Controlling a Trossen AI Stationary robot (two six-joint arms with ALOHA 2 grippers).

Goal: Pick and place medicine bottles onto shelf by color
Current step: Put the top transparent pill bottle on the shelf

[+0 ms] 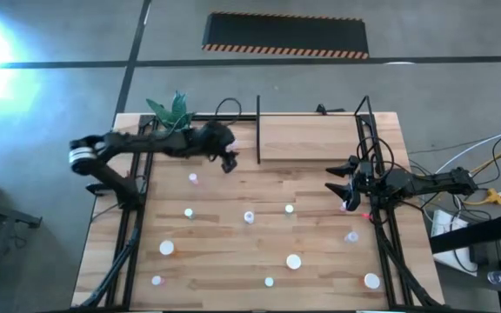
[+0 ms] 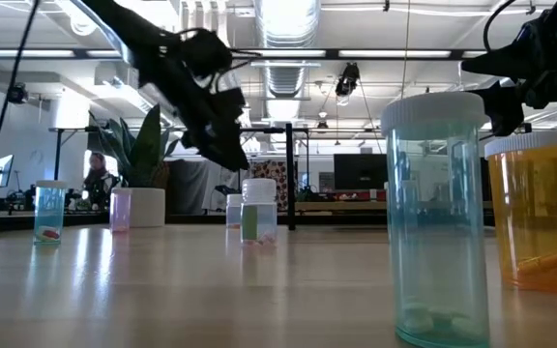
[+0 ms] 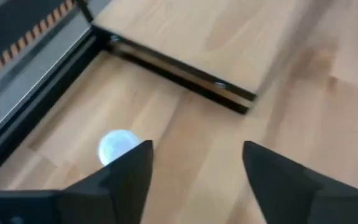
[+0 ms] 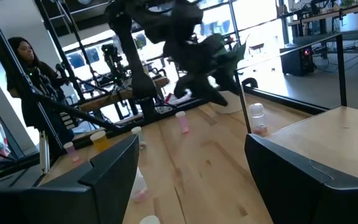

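Tabletop (image 1: 233, 217): we see a large light-wood surface of joined planks, edged by dark metal framing
Potted plant (image 1: 170, 109): we find green leaves at the table's far left corner; in the low view (image 2: 143, 159) it stands in a white pot
Floor marking (image 1: 285, 35): we note a dark rectangular mat with an orange-and-black striped edge on the grey floor beyond the table
Cables (image 1: 464, 174): we see white and yellow leads trailing off the table's right side
Person (image 4: 27, 81): we spot someone with dark hair standing in the room behind the table
Ceiling (image 2: 288, 29): we see ducts and strip lights overhead
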